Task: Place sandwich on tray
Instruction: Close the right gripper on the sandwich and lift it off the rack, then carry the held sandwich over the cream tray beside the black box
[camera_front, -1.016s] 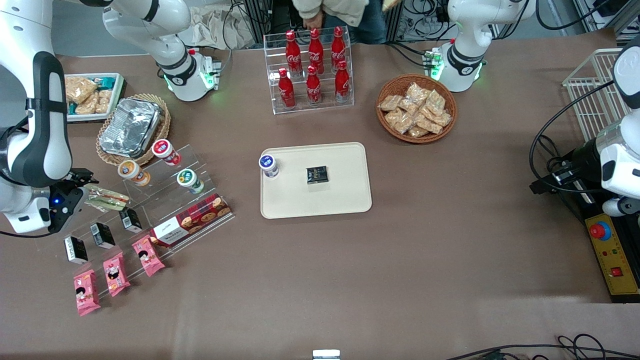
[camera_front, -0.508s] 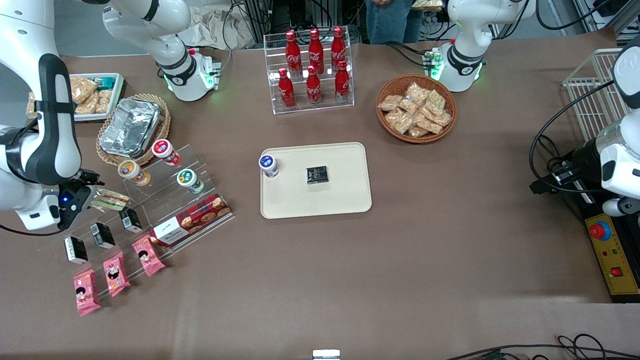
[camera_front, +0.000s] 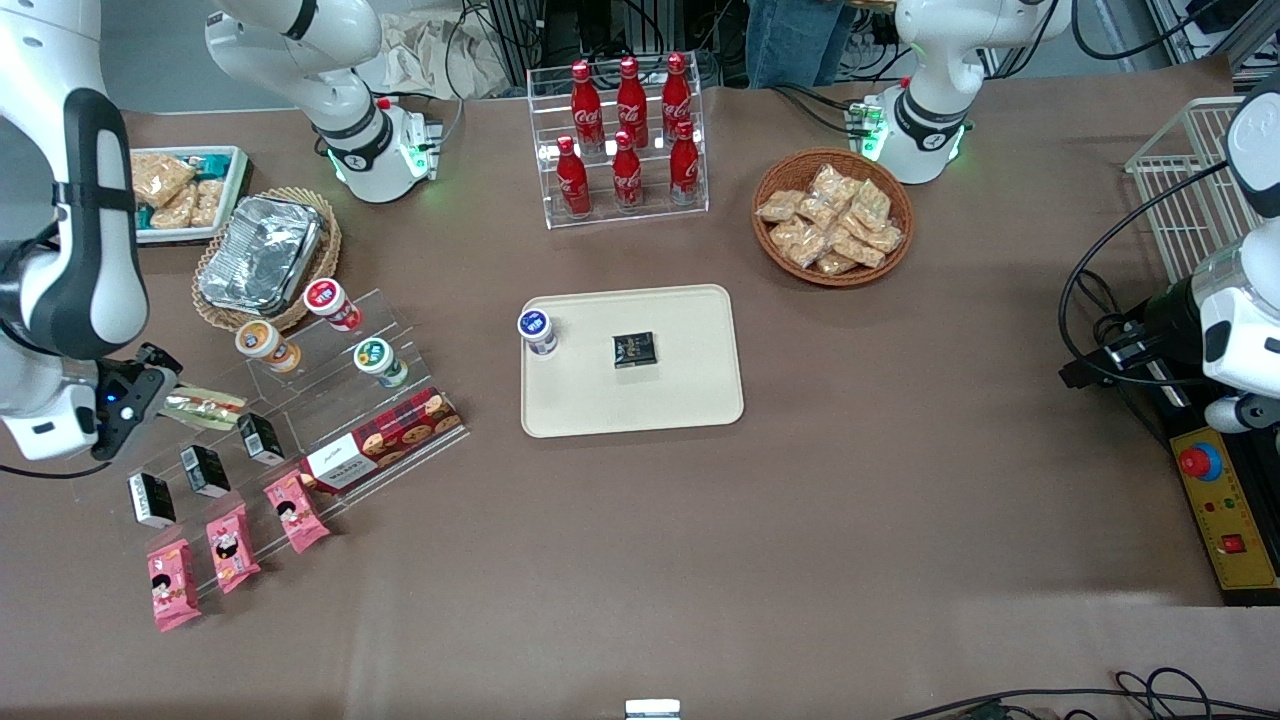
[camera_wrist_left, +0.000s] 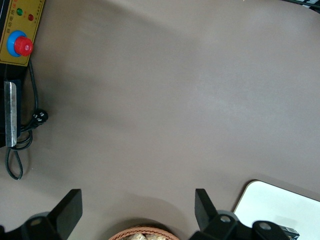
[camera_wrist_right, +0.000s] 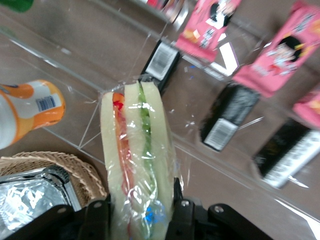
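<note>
Now gripper (camera_wrist_right: 141, 212) clamps sandwich (camera_wrist_right: 136, 160); wrapper unlabelled.

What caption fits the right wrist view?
Gripper shut on the clear-wrapped sandwich, held above the acrylic stand.

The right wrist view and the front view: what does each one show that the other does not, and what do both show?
Only the right wrist view shows the gripper shut on the sandwich, with its red and green filling stripes clear. Only the front view shows the tray, with a blue-lidded cup and a dark packet on it. Both show the sandwich, the orange-lidded cup, the foil container and the pink snack packets.
</note>
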